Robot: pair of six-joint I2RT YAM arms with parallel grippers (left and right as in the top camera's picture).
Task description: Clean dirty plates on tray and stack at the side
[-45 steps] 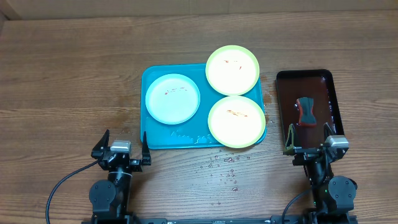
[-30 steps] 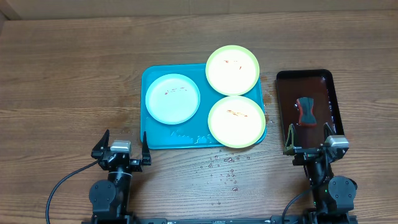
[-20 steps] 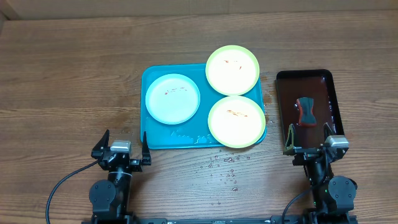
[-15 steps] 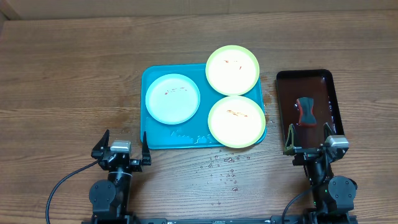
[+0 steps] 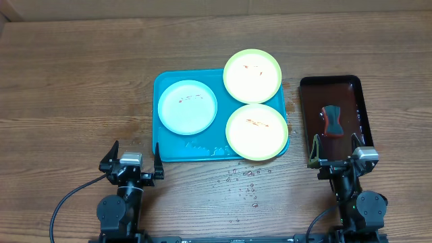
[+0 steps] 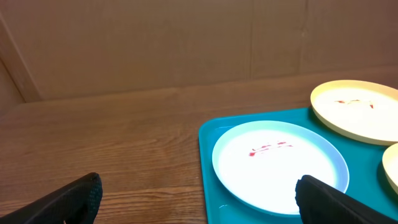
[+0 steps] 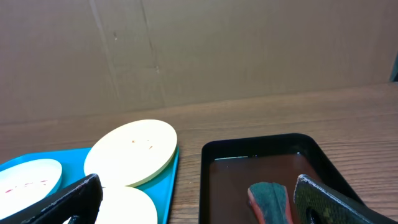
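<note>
The turquoise tray (image 5: 172, 150) lies mid-table with three plates on it. A pale blue plate (image 5: 187, 106) with red smears sits at its left; it also shows in the left wrist view (image 6: 280, 165). A yellow-green plate (image 5: 252, 75) overhangs the tray's far right corner. Another yellow-green plate (image 5: 256, 131) lies at the near right. My left gripper (image 5: 130, 162) is open and empty, near the tray's front left corner. My right gripper (image 5: 335, 154) is open and empty at the near end of the dark tray.
A narrow dark tray (image 5: 354, 94) holding brownish liquid and a red-and-grey sponge (image 5: 331, 120) stands right of the turquoise tray. Water droplets (image 5: 244, 182) lie on the wood in front of the tray. A cardboard wall (image 6: 186, 43) rises at the table's far edge.
</note>
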